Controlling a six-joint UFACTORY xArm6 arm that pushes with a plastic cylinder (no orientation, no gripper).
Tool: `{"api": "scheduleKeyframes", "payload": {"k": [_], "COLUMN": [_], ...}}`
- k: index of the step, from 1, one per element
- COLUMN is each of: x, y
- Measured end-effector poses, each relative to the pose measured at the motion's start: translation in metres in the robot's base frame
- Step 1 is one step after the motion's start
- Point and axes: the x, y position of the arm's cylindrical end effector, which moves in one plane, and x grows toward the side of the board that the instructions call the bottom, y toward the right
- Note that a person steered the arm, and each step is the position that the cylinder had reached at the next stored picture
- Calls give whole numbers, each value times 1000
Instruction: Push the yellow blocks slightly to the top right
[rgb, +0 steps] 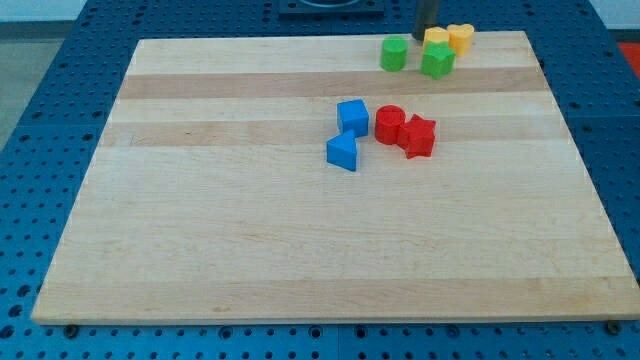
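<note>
Two yellow blocks sit at the board's top edge, right of centre: one yellow block (436, 38), more orange in tone, and a second yellow block (461, 37) touching it on the right. My tip (421, 36) comes down from the view's top as a dark rod and stands right at the left side of the orange-yellow block; I cannot tell whether it touches. A green star-like block (437, 61) lies just below the yellow pair, touching the left one.
A green rounded block (394, 53) lies left of the tip. Mid-board are a blue cube (352, 117), a blue wedge (342, 152), a red cylinder (389, 124) and a red star-like block (418, 136). The board's top edge (300, 41) runs just behind the yellow blocks.
</note>
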Motion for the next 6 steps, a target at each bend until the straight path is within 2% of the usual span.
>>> {"api": "scheduleKeyframes", "payload": {"k": [2,6], "x": [0,0], "y": [3,47]}}
